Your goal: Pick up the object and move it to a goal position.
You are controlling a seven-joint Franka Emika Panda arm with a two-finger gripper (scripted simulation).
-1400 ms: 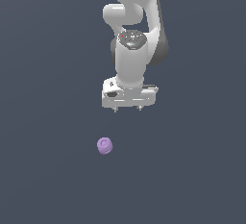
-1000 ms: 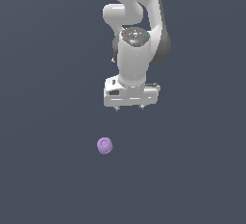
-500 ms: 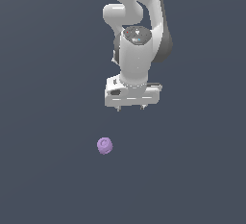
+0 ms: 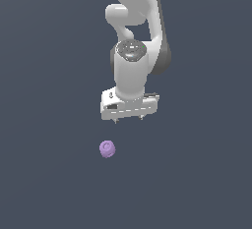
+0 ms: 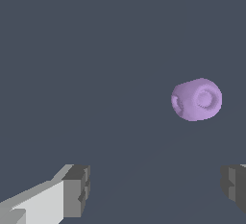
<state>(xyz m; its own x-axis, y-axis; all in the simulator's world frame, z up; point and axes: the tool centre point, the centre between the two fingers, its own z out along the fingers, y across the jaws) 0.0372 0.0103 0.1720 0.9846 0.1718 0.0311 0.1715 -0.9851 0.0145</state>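
Note:
The object (image 4: 107, 149) is a small light-purple roundish lump with a faint ring mark, lying on the dark grey surface. It also shows in the wrist view (image 5: 196, 99), ahead of the fingers and apart from them. My gripper (image 4: 128, 119) hangs from the white arm above the object and a little toward the exterior view's right. Its fingers (image 5: 77, 190) stand wide apart with nothing between them, so the gripper is open and empty.
The flat dark grey surface (image 4: 49, 174) fills both views. No other objects show.
The gripper has moved toward the exterior view's left and slightly down, closer to the object. The object has not moved.

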